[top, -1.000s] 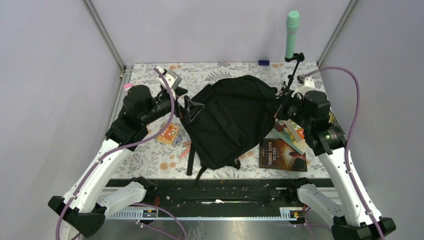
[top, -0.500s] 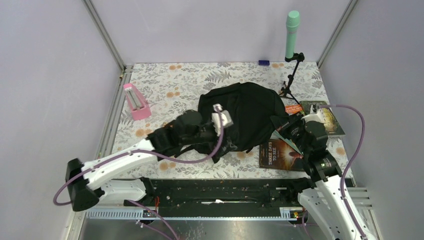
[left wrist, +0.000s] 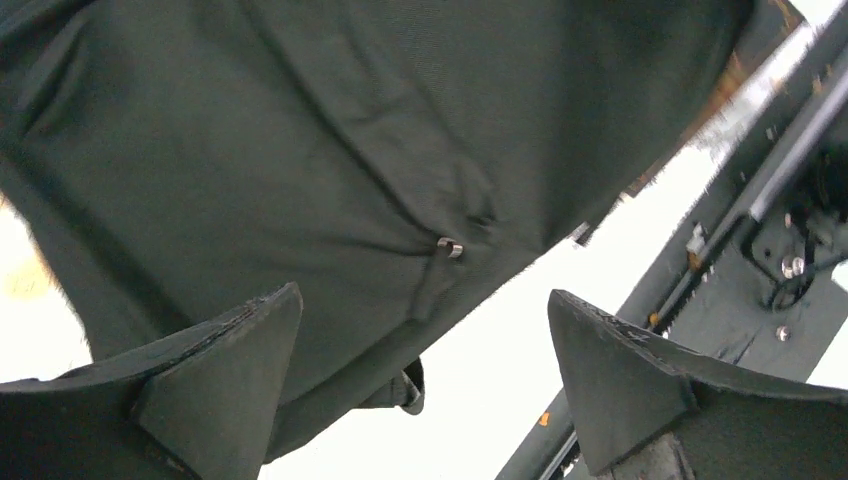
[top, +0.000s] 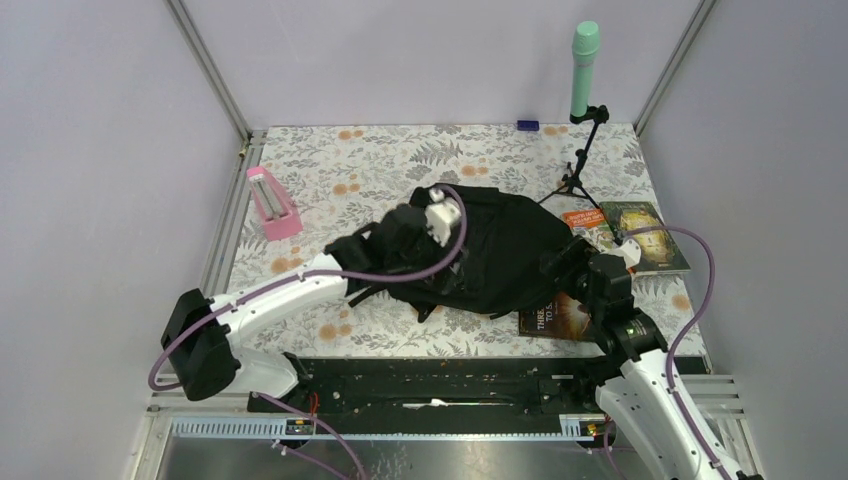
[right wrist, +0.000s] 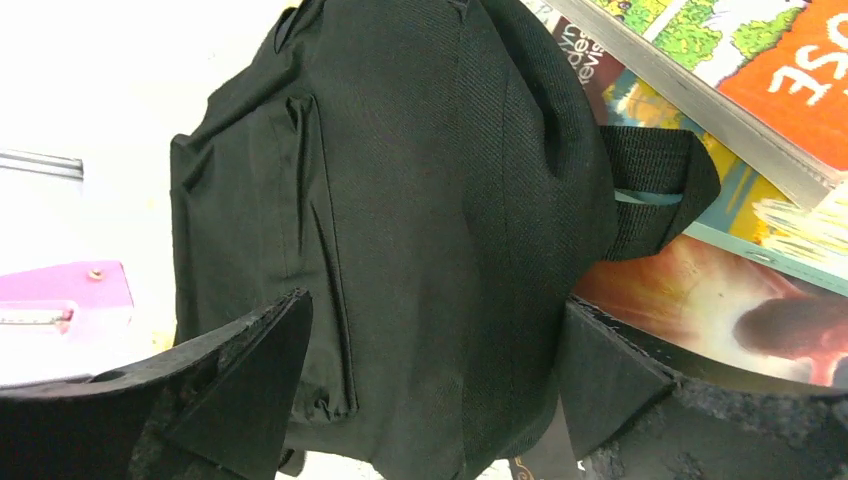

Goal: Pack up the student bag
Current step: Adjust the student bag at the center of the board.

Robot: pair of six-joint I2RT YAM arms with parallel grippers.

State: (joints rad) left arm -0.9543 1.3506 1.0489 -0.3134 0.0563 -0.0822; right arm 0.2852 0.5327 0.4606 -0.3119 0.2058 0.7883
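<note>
The student bag [top: 500, 250], black and slumped, lies in the middle of the flowered table [top: 340, 170]. My left gripper [left wrist: 425, 370] is open over the bag's near left part, dark against the fabric in the top view. Its fingers [left wrist: 220, 385] straddle the bag's lower edge [left wrist: 300, 200] without pinching it. My right gripper [top: 560, 262] is open at the bag's right side. In the right wrist view the bag [right wrist: 400, 200] fills the gap between the spread fingers [right wrist: 245, 385], and its carry handle [right wrist: 660, 190] sticks out to the right.
Books lie right of the bag: a dark one [top: 560, 315] at the front, colourful ones [top: 640, 225] behind. A pink object [top: 272, 202] stands at the left. A green cylinder on a small tripod [top: 583, 70] and a small blue item [top: 527, 125] are at the back.
The right gripper has opened and drawn back toward the near edge. The left arm moved down and toward the near edge. The bag shifted and crumpled, and the pink object came into view.
</note>
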